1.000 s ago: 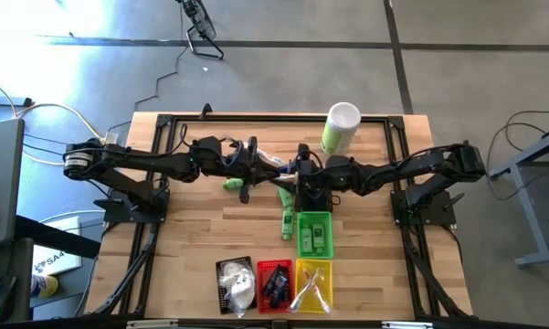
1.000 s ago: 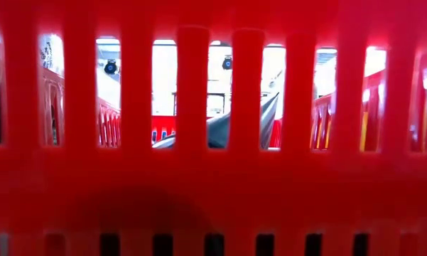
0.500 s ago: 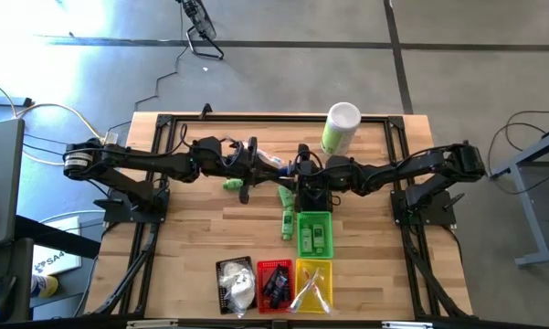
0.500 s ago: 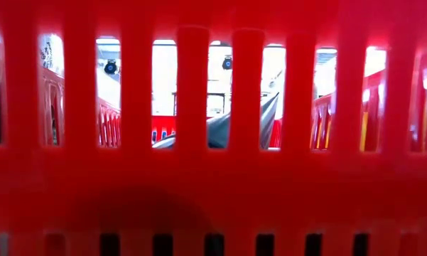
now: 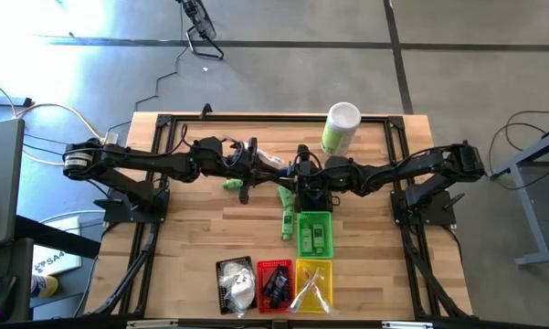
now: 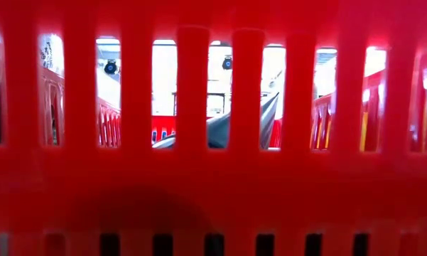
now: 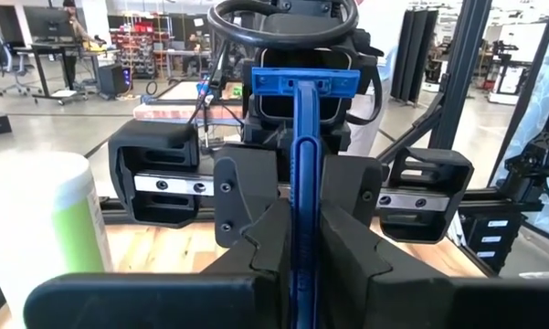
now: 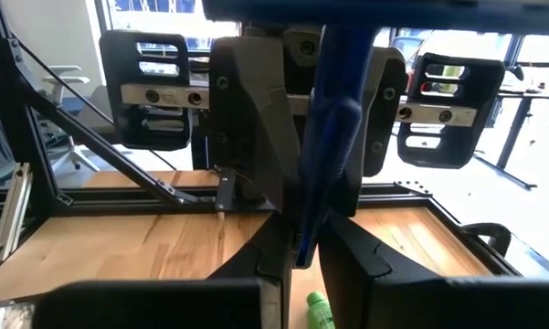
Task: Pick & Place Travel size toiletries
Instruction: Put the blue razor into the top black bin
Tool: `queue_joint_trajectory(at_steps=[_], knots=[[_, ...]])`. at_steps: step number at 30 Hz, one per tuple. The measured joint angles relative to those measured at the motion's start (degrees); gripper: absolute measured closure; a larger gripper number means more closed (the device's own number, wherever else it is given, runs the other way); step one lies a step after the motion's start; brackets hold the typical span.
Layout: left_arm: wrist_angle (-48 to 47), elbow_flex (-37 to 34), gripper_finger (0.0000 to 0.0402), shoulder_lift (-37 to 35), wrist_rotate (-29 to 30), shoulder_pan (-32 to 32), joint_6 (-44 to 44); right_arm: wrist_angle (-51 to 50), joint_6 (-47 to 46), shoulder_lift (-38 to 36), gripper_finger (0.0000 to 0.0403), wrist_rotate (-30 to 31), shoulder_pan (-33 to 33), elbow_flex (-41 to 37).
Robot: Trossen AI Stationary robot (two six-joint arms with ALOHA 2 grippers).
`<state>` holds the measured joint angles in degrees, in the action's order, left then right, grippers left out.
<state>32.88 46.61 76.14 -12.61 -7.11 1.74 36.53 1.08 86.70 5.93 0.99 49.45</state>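
Note:
A blue stick with a wide crosswise head [image 7: 292, 80] is held above the table's middle, between my two grippers, which meet tip to tip [image 5: 281, 166]. My left gripper [image 7: 297, 256] and my right gripper [image 8: 301, 251] are both shut on it. Loose green bottles [image 5: 286, 224] [image 5: 233, 185] lie flat on the wood below them. The green basket [image 5: 314, 233] holds green bottles. The black basket [image 5: 236, 283] holds white pouches, the red basket [image 5: 274, 283] small dark things, and the yellow basket [image 5: 313, 285] clear-wrapped sticks. My left gripper pinches the blue stick's shaft [image 7: 300, 228] between its two fingers, coming level from the table's left. The stick runs on along the fingers toward the right arm and is lifted clear of the table. My right gripper pinches the same shaft [image 8: 312, 210] between its two fingers, level from the table's right. The stick lies along its fingers, and the head end [image 8: 347, 37] reaches back toward its wrist.
A tall green-and-white canister [image 5: 340, 128] stands at the far edge, right of centre. Black frame rails [image 5: 155, 183] run along the table's sides. The red basket's slotted wall [image 6: 213, 185] fills the low view. Bare wood lies on the near left [image 5: 187, 256].

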Motion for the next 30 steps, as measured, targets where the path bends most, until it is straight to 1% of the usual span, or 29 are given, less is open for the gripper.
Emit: queue_joint_trajectory(at_steps=[2, 7, 10, 14, 16, 18, 23, 30], knots=[[-0.09, 0.00, 0.0345, 0.00, -0.01, 0.00, -0.29, -0.04, 0.02, 0.00, 0.0368, 0.06, 0.00, 0.00], [-0.06, -0.02, 0.0294, 0.00, 0.01, 0.00, -1.46, 0.27, 0.02, 0.00, 0.0368, 0.20, 0.00, 0.00], [-0.02, -0.02, 0.0276, 0.00, 0.10, -0.01, -1.46, 0.23, 0.02, 0.00, 0.0367, 0.15, 0.00, 0.00], [-0.66, -0.07, 0.0270, -0.88, 0.10, 0.00, -1.46, -0.73, 0.02, -0.21, 0.0367, 0.13, 0.02, 0.00], [-1.64, -0.07, 0.0269, -1.91, 0.10, -0.01, -1.46, -3.01, 0.02, -1.15, 0.0367, 0.17, 0.02, 0.00], [-2.97, -0.07, 0.0269, -2.92, 0.10, -0.02, -1.46, -5.18, 0.02, -2.23, 0.0367, 1.50, 0.02, 0.02], [-6.17, -0.07, 0.0269, -4.54, 0.18, -0.02, -1.46, -14.18, -1.29, -5.87, 0.0367, 5.47, 0.02, 0.03], [-9.67, -0.07, 0.0268, -4.85, 0.33, -0.02, -1.47, -29.36, -7.33, -10.74, 0.0367, 5.86, 0.02, 0.07]])
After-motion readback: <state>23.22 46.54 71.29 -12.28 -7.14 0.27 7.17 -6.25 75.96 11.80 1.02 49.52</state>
